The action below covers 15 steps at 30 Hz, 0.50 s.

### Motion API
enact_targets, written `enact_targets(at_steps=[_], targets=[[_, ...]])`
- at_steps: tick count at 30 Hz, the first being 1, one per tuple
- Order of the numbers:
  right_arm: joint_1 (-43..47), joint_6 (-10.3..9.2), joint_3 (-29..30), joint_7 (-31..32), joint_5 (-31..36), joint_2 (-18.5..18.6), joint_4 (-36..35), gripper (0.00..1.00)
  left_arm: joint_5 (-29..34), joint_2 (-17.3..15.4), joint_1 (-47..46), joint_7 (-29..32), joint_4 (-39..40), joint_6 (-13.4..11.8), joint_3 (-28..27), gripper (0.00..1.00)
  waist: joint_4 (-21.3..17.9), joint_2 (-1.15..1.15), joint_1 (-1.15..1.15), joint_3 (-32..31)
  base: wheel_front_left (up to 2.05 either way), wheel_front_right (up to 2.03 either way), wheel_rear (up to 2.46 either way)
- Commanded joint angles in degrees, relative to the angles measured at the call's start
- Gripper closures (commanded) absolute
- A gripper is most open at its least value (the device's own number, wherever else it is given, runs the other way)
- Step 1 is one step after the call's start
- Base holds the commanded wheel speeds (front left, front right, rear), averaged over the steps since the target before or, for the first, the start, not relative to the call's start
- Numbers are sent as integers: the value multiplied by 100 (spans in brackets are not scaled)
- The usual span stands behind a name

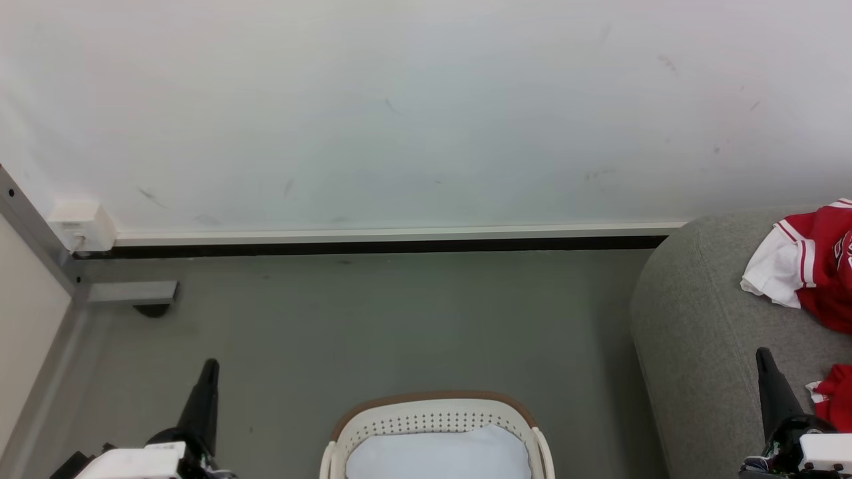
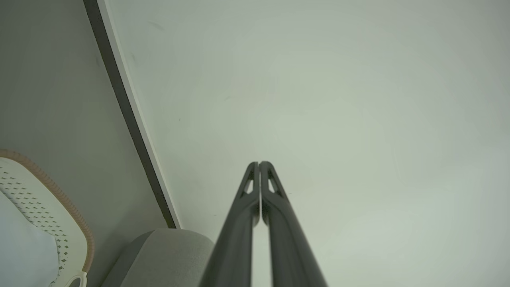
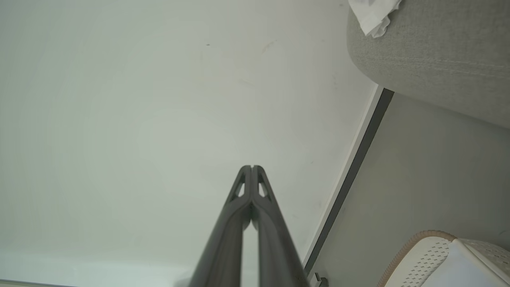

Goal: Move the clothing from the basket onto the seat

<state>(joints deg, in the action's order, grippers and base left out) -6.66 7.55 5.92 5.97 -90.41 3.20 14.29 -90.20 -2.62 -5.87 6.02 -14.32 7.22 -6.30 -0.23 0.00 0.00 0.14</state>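
The basket (image 1: 436, 416) is sitting on the grey floor (image 1: 399, 319) at the bottom centre of the head view, its brown rim curving round the far side and a pale blue-white cloth showing inside. At the right edge of that frame the seat (image 1: 699, 332) is bulging in, a grey sofa with a rounded corner. The clothing is lying on top of it: the jersey (image 1: 819, 266) is bunched at the upper right with its white sleeve spilling toward the sofa's edge, and the shorts (image 1: 839, 396) are peeking in lower down at the frame's right border.

The left gripper (image 1: 212, 366) is pointing up at the lower left, over bare floor and well apart from the basket. In its own wrist view the two fingers are pressing together at the tips (image 2: 259, 165), holding nothing, with the basket's perforated wall (image 2: 36, 199) at the lower left. The right gripper (image 1: 763, 354) is rising at the lower right in front of the sofa, just beside the shorts. Its wrist view is showing the fingers meeting at the tips (image 3: 252, 168), also gripping nothing, aimed at the pale wall (image 3: 159, 99); the white sleeve (image 3: 374, 16) is hanging over the sofa edge at the top right.
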Motion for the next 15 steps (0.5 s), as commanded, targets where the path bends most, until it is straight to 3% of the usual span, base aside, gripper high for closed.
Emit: enact_targets(at_steps=[1,15], targets=[[79,-11,30,10,-93,-15,-44,100,-64,-45,-57,24,30,40,-23,100,1,0,0,0,0,0,0],[84,-12,76,64,-207,-30,-46,100,-255,-45,-59,76,38,45,-35,100,23,0,0,4,0,0,0]])
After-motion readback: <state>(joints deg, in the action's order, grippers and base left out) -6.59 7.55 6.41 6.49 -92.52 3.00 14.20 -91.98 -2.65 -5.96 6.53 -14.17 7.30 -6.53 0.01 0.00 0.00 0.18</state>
